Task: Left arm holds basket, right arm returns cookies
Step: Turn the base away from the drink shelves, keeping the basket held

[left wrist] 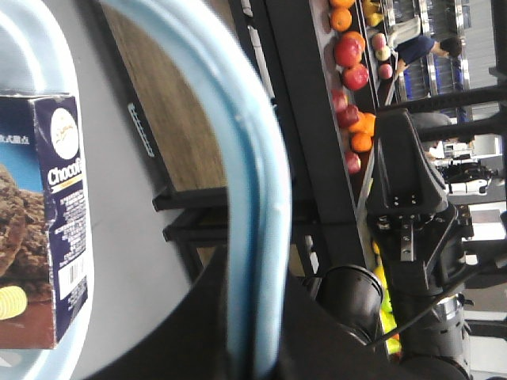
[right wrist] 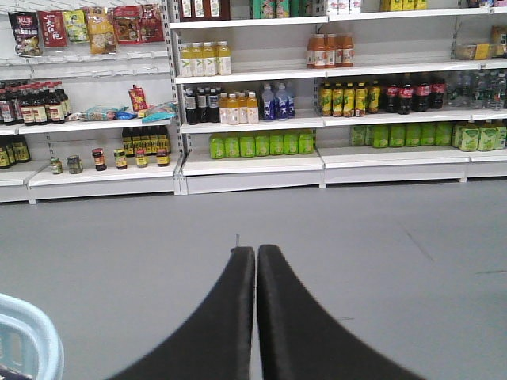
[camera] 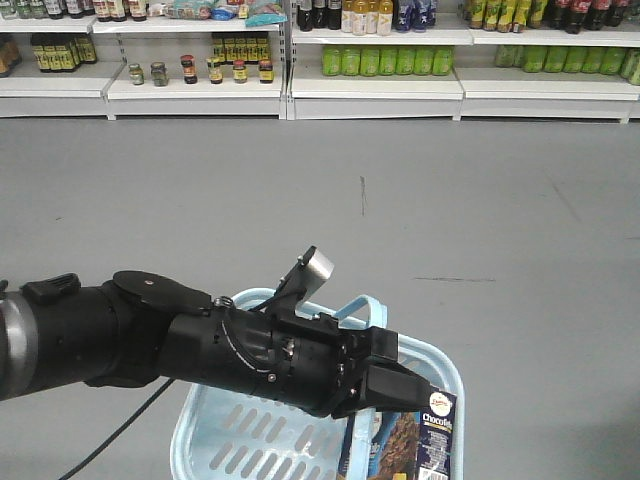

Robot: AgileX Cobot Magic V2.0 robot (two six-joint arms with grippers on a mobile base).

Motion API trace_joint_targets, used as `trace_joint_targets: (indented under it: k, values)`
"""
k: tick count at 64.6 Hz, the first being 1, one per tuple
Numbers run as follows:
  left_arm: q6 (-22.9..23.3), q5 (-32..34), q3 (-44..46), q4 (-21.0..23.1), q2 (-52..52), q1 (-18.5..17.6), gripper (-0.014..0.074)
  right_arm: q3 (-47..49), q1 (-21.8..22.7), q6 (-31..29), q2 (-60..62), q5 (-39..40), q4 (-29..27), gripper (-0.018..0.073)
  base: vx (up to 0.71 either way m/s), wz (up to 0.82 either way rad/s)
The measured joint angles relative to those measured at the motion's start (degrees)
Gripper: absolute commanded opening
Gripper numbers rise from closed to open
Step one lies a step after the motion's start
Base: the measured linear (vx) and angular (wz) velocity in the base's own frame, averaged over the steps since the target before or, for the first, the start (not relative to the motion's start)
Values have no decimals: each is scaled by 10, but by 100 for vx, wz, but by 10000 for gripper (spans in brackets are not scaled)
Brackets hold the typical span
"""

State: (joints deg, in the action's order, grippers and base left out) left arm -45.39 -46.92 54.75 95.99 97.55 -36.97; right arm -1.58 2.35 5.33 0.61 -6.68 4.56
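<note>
The left arm [camera: 150, 330] has its claw [camera: 405, 385] clamped on the hoop handle [left wrist: 253, 198], holding the basket [camera: 200, 440] above the grey floor. The cookies [camera: 435, 430] stand upright inside it, against the rim near that claw. The right claw [right wrist: 256, 261] is pressed together, pinching nothing, and points at the shelves [right wrist: 253, 162]. The return looks not yet begun; next the right claw must spread, swing down past the handle, pinch the box's sides and lift it straight up.

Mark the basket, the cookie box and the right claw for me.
basket [camera: 182, 435]: front view, left rim.
cookie box [left wrist: 67, 229]: left wrist view, printed side panel.
right claw [right wrist: 256, 253]: right wrist view, where its closed tips meet.
</note>
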Motion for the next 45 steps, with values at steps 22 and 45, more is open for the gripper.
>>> trace_joint_targets:
  k: [22, 45]
  values:
    - [0, -1, 0, 1, 0, 0, -7, 0, 0, 0, 0, 0, 0, -8, 33, 2]
    - [0, -1, 0, 1, 0, 0, -7, 0, 0, 0, 0, 0, 0, -8, 34, 0]
